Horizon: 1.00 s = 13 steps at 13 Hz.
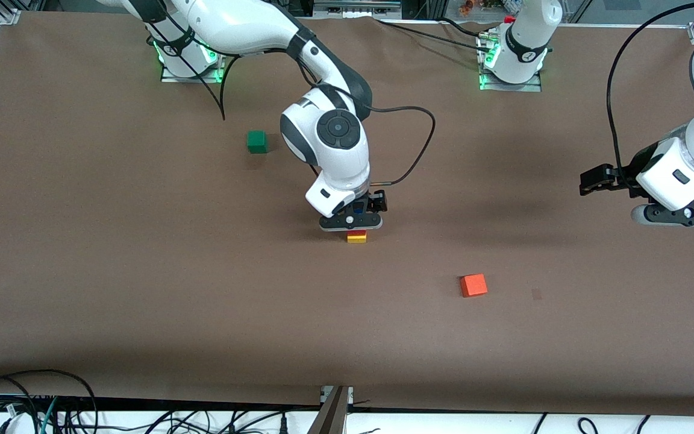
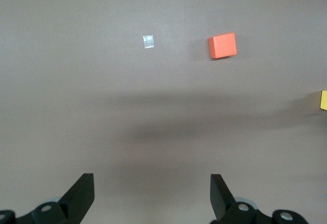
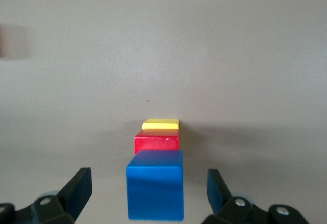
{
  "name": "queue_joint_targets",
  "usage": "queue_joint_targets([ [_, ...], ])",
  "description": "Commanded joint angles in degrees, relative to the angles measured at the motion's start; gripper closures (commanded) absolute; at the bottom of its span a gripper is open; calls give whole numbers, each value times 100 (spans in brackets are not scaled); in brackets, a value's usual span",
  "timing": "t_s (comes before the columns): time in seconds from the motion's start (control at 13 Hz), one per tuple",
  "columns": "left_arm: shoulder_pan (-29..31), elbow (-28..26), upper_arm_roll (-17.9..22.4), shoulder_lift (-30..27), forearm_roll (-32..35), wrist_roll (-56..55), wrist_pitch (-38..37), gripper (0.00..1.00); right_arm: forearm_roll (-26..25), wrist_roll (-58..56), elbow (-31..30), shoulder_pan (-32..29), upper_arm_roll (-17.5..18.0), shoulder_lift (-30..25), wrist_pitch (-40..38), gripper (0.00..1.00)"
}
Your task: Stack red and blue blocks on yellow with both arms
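A stack stands in the middle of the table: the yellow cube (image 3: 160,124) at the bottom, the red cube (image 3: 157,141) on it and the blue cube (image 3: 155,191) on top. My right gripper (image 3: 148,183) is just above the blue cube, open, with a gap between each finger and the cube. From the front, the right gripper (image 1: 351,222) covers most of the stack; only the red cube (image 1: 356,232) and the yellow cube (image 1: 356,239) peek out below it. My left gripper (image 1: 593,181) hangs open and empty over the left arm's end of the table.
An orange cube (image 1: 473,285) lies nearer the front camera than the stack, toward the left arm's end. A green cube (image 1: 256,141) sits near the right arm's base. A small pale mark (image 2: 148,41) is on the brown mat beside the orange cube (image 2: 222,45).
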Motion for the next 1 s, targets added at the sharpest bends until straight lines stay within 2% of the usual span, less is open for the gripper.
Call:
queue_joint_targets([
  [0.0, -78, -19, 29, -9, -63, 55, 39, 0, -4, 29, 314, -362, -18, -511, -628, 0],
  [0.15, -87, -10, 29, -9, -72, 55, 39, 0, 171, -303, 244, -915, -9, -1012, -1075, 0],
  [0.31, -87, -10, 29, -1, -63, 55, 48, 0, 680, -813, 235, -1496, -18, -1311, -1830, 0],
  [0.54, -104, -10, 29, 26, -37, 55, 48, 0, 726, -1192, -19, -1980, -71, -1856, -2517, 0],
  [0.69, -104, 25, 29, 26, -19, 46, 48, 0, 726, -1395, -509, -2157, -149, -2409, -2773, 0],
  [0.92, -43, 148, 38, 79, -10, 55, 39, 0, 726, -1771, -1651, -2157, -632, -3314, -2678, 0],
])
